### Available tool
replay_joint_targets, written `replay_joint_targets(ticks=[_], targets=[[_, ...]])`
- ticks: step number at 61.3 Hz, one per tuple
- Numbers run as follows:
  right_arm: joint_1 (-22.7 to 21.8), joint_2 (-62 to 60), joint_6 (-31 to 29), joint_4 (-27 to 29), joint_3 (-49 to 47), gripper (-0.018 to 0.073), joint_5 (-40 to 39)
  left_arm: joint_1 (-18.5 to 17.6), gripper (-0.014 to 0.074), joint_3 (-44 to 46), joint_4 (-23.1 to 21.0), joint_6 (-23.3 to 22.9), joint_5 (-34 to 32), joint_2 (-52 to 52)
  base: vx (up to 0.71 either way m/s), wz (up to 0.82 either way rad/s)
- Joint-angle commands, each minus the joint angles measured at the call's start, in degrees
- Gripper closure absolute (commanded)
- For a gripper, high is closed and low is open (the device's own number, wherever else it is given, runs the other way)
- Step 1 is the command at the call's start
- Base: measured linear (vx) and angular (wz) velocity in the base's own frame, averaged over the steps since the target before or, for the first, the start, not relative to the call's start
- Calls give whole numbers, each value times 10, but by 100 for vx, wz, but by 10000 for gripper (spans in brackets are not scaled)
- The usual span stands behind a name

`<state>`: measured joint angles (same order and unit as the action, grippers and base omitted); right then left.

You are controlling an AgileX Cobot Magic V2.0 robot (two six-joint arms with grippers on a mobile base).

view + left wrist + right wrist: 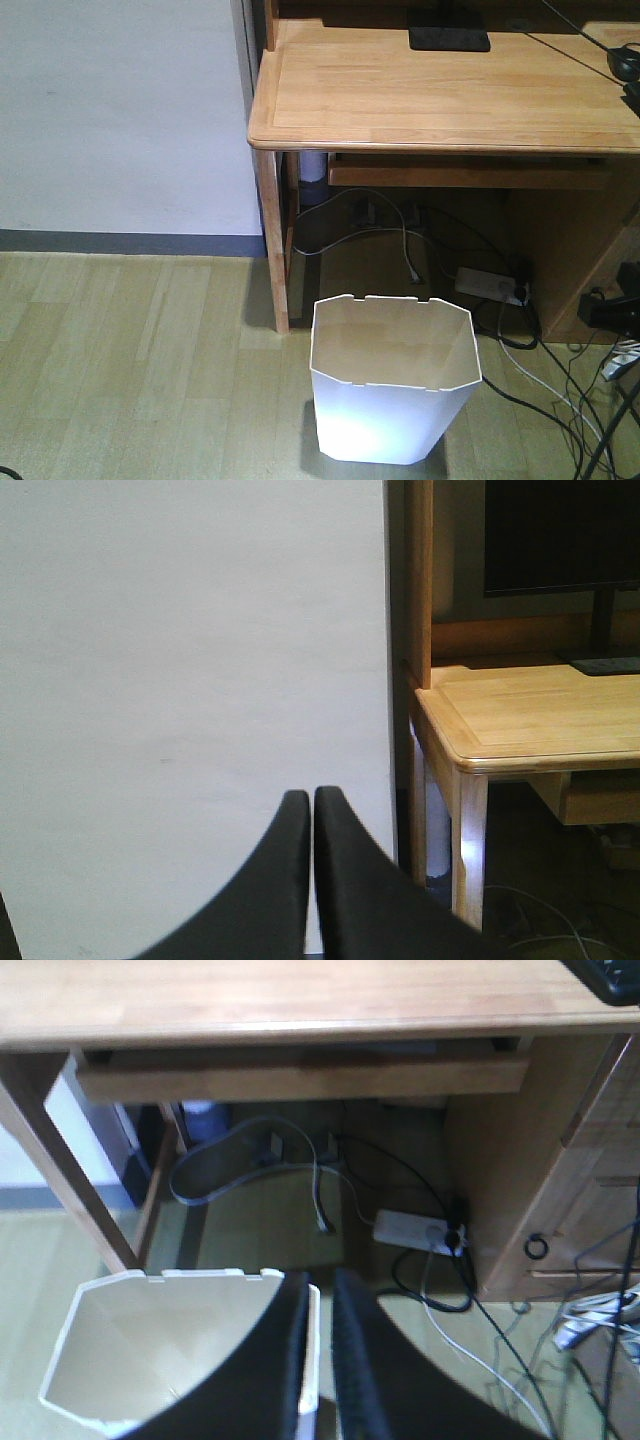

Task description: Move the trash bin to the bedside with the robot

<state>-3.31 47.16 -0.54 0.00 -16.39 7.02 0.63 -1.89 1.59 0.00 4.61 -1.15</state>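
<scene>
Front view: the trash bin (pixel 390 420) is standing upright on the wood floor, just in front of the desk (pixel 440 100) and near its left leg. Cables and a power strip (pixel 490 285) are lying under the desk behind the bin. Only the right gripper is showing here, at the right edge.

Left wrist view: the left gripper (pixel 312 795) is sitting with its black fingers pressed together, holding nothing. It is facing a white wall (pixel 190 680), with the desk corner (pixel 540 715) off to the right.

Right wrist view: the right gripper (pixel 320 1280) is hanging to the right of the bin, with only a slim slit between its fingers, gripping nothing. The trash bin (pixel 150 1350) is showing its cream inside at lower left.
</scene>
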Motion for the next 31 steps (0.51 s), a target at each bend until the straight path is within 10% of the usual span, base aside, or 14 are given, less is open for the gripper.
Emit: replay_joint_targets(ticks=[1,16,31], targets=[[-1,-1,-17,-10,-19,347,-20,-4,603,-7,-5,-8,-42,-4,0,0],[-1,-1,-17,-10,-19,-4,-5,-4,603,-7,-5,-8,-42,-4,0,0],[-1,8,15,52,-36,-50,-21,-4,603,-7,-5,-8,-42,-4,0,0]])
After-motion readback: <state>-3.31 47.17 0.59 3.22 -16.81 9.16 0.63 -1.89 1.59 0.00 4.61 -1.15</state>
